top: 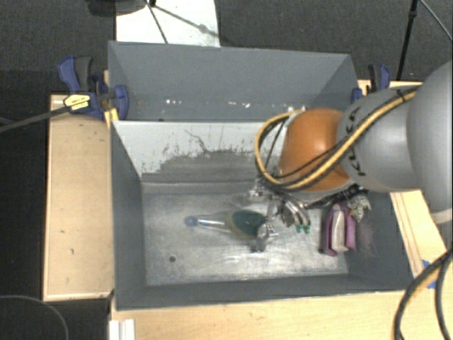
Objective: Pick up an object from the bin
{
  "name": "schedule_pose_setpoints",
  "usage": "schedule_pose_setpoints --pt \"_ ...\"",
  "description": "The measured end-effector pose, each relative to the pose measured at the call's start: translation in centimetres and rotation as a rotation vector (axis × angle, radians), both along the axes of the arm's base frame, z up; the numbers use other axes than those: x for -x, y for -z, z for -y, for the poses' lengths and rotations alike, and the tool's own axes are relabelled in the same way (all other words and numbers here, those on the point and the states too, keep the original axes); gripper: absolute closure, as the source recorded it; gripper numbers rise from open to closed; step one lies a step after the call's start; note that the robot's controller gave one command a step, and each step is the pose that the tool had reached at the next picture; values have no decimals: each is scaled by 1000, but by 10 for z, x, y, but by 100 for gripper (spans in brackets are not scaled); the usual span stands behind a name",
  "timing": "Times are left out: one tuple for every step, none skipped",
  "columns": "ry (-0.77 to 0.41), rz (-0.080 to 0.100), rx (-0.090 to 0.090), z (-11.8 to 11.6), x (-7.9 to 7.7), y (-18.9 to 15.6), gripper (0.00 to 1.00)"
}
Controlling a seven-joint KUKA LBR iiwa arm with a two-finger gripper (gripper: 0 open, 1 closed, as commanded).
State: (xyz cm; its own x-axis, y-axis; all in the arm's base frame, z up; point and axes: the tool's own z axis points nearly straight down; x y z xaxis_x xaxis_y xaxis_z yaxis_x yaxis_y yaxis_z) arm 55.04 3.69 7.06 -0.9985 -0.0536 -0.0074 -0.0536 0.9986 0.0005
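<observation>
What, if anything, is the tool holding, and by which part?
Cannot be told: the tool sits beside the rounded end of the teal scoop.

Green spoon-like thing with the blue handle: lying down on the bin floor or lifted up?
Lying down: the spoon stretches flat along the bin floor, handle leftward, with the end effector at its bowl end.

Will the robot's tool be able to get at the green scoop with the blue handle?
Probably yes. The tool sits right beside the green scoop, which lies on the bin floor with nothing on top.
</observation>
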Motion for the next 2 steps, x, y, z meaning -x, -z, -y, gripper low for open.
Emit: schedule_pose_setpoints --pt "3 6 -1 -1 -1 -4 100" --pt "-13 1 0 -13 21 -123 100"
